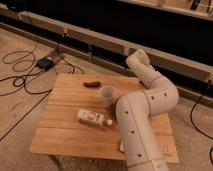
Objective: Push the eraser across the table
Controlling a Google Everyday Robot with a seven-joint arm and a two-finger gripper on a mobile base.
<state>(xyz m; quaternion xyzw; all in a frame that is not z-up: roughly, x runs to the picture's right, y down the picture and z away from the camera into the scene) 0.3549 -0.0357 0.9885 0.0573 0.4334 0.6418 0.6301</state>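
The eraser is a small reddish-brown oblong lying near the far edge of the low wooden plank table. My white arm rises from the lower right, bends at an elbow and reaches back over the table's far right corner. The gripper is at that far end, to the right of the eraser and well apart from it.
A white paper cup stands upright just right of the eraser. A clear bottle lies on its side mid-table. Black cables and a blue box lie on the floor at left. A dark wall with a ledge runs behind.
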